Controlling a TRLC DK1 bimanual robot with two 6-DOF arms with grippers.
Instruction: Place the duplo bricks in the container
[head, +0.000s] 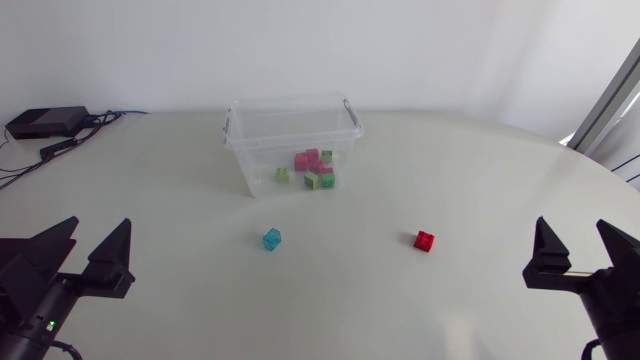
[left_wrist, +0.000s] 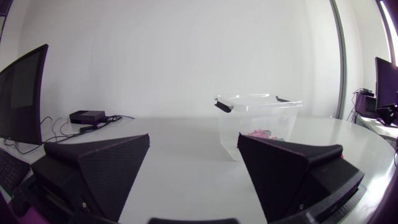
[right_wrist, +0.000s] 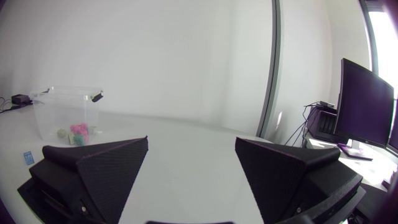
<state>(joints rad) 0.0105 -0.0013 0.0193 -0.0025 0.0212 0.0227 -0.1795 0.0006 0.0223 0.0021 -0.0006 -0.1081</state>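
A clear container (head: 255, 158) stands on the far side of a white table (head: 480, 180), with pink and green duplo bricks (head: 315, 168) inside. A blue brick (head: 272, 239) and a red brick (head: 425, 241) lie before it, well apart. The left gripper (head: 97, 230) and right gripper (head: 572, 230) rest at the near edge, jaws spread wide.

Setting: robotics lab. Plain white round table (head: 480, 170) flanked by left gripper (head: 98, 225) and right gripper (head: 571, 222) on robot arms; black electronics box (head: 45, 122) with loose cables (head: 105, 117) on it (far left corner).
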